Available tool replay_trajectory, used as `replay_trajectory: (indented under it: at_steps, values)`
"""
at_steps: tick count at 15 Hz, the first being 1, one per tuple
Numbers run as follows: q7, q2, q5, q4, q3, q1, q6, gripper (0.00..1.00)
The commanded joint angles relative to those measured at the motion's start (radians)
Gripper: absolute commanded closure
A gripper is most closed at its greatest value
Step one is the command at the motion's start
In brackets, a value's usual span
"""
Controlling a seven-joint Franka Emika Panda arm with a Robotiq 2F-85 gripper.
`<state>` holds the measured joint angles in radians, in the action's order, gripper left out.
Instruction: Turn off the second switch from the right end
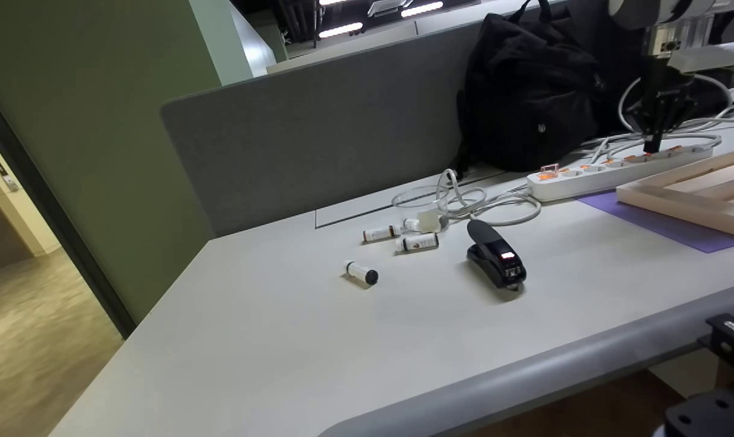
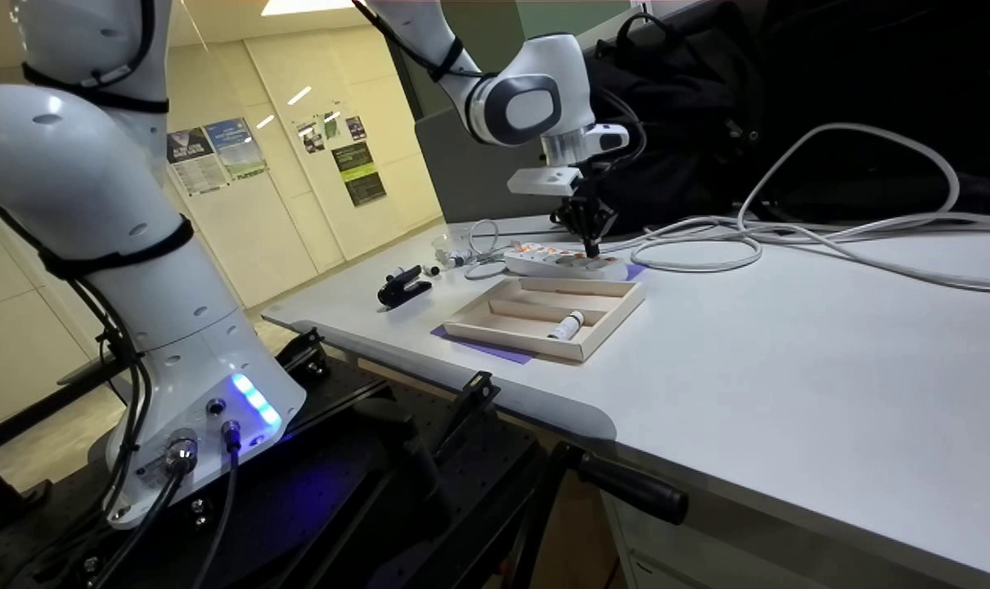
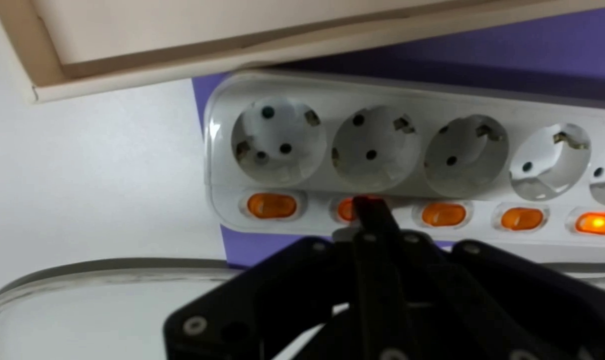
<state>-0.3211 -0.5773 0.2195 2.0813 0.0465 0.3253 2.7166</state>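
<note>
The base of the robot arm [image 2: 209, 368] stands at the near edge of the desk [image 2: 789, 368]. Close to this edge, a wooden tray [image 2: 536, 343] lies partly over a purple sheet [image 1: 664, 223], and a white bottle [image 2: 567, 325] lies in its nearer compartment. Toward the left edge there is a black stapler [image 1: 495, 252], and between it and that edge several small bottles [image 1: 418, 243] lie on their sides. Just beyond the tray, on the side of the far edge, is the white power strip [image 2: 536, 263], with its orange switches [image 3: 521, 218] in a row along its farther side. Its right end [image 3: 217, 160] appears at the left in the wrist view. The tool [image 3: 375, 212] is clenched, its two fingers [image 3: 380, 270] pressed together, and it points down at the second switch [image 3: 346, 209] from this end, hiding a part of it; whether they touch, I cannot tell. Counted from the same end, the fifth switch [image 3: 597, 223] glows brightly. Behind the strip, a white cable [image 2: 843, 128] makes loops on the desk. At the far edge stands a black backpack [image 1: 528, 97] in front of a grey panel [image 1: 343, 145].
</note>
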Motion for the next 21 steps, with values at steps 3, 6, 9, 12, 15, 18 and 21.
replay_trajectory:
  at_steps: [3, 6, 9, 12, 15, 18, 21]
  values:
    - [-0.03, -0.05, 0.012, 0.022, 0.044, 0.01, 0.053, 1.0]
    - [-0.065, -0.024, 0.008, 0.07, 0.065, 0.014, 0.094, 1.0]
    - [-0.09, -0.01, 0.001, 0.114, 0.099, 0.02, 0.152, 1.0]
    - [-0.086, -0.006, -0.022, 0.132, 0.107, 0.025, 0.199, 1.0]
    - [-0.045, 0.013, -0.052, 0.084, 0.074, 0.005, 0.145, 1.0]
    - [0.046, 0.034, -0.113, -0.014, -0.02, -0.072, -0.009, 1.0]
    - [0.119, 0.037, -0.167, -0.138, -0.082, -0.129, -0.203, 1.0]
